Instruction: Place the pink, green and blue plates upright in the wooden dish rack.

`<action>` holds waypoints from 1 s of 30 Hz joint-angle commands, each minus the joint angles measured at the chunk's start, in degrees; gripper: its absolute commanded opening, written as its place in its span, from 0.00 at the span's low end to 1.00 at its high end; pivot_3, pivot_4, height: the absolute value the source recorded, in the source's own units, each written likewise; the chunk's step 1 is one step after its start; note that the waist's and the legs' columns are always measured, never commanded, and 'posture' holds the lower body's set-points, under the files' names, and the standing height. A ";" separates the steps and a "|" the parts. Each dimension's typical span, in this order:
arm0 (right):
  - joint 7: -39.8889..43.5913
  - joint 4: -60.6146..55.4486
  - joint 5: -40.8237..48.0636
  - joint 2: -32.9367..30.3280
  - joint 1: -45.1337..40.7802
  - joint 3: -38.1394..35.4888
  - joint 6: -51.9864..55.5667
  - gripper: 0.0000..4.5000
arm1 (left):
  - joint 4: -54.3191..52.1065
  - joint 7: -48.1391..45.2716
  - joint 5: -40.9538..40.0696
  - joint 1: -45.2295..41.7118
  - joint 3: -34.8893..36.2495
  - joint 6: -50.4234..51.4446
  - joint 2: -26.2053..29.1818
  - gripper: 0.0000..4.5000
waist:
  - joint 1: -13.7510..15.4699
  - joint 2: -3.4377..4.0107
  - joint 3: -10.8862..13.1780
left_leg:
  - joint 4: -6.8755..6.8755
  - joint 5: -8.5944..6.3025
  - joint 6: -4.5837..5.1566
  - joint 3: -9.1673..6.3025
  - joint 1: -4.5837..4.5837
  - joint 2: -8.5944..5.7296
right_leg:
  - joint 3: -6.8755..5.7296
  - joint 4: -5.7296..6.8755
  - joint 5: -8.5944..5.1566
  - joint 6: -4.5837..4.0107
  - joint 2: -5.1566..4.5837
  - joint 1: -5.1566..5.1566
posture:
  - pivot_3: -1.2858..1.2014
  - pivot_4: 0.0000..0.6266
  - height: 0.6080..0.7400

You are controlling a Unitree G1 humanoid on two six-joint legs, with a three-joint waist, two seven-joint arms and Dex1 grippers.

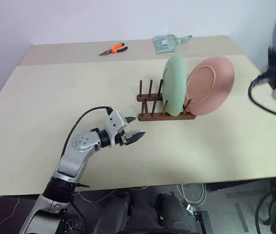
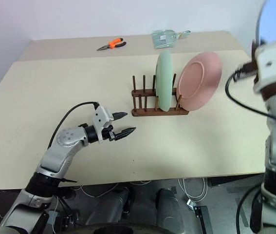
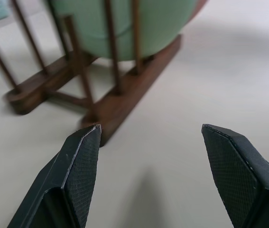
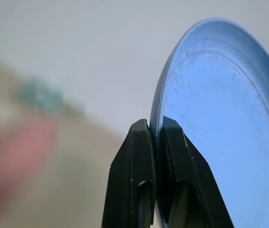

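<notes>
Green plate (image 1: 174,85) and pink plate (image 1: 209,85) stood in rack (image 1: 166,116). Blue plate (image 4: 229,137) left, pinched by right gripper (image 4: 155,137), raised. Left gripper (image 1: 134,129) spread, empty, near rack.

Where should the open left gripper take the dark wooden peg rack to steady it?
Judgement: the free end of the dark wooden peg rack's near rail, approached level from the left gripper's side. That end has no plates; the green plate and pink plate crowd the far end.

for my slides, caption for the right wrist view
Right tool shut on the rim of the blue plate, held up.
</notes>
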 commanded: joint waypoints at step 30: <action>-22.37 4.63 52.48 35.12 -9.77 14.97 17.26 0.01 | -2.88 0.68 -0.66 4.94 8.01 0.02 5.48 0.78 | -2.92 0.10 0.00 | -0.20 0.04 -0.05 -0.01 -0.01 -0.01 | 0.12 0.25 0.08 -0.06 0.07 -0.32 | 0.52 0.24 0.84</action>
